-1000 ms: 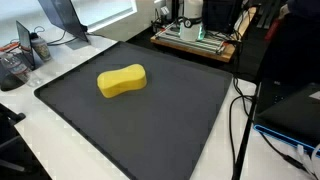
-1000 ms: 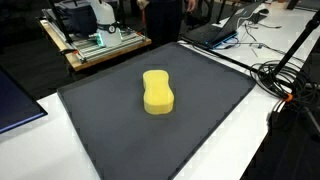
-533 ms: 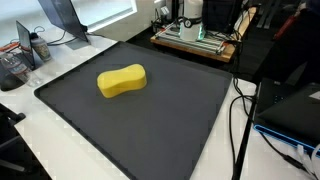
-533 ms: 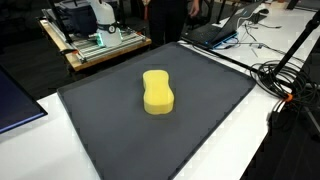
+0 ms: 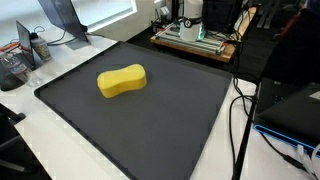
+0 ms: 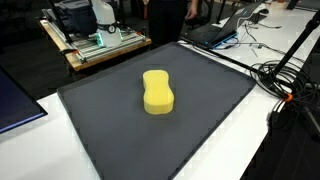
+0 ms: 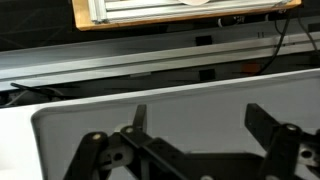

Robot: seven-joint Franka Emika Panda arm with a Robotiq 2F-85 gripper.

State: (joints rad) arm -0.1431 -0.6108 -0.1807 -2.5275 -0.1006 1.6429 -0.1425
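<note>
A yellow peanut-shaped sponge (image 5: pixel 122 80) lies flat on the dark grey mat (image 5: pixel 170 125), toward its far left part; in an exterior view the sponge (image 6: pixel 157 91) sits near the middle of the mat (image 6: pixel 200 110). Only the arm's white base, not the gripper, appears in the exterior views. In the wrist view my gripper (image 7: pixel 200 120) stands open, two dark fingers (image 7: pixel 262 122) wide apart with nothing between them, above the grey mat (image 7: pixel 190 105) near its far edge. The sponge is not in the wrist view.
A wooden board with equipment (image 5: pixel 195 38) stands beyond the mat, also seen in the wrist view (image 7: pixel 180 12). Cables (image 5: pixel 240 110) run along the mat's side. A laptop (image 6: pixel 215 30) and cables (image 6: pixel 285 80) lie beside the mat. Desk items (image 5: pixel 25 55) stand at the left.
</note>
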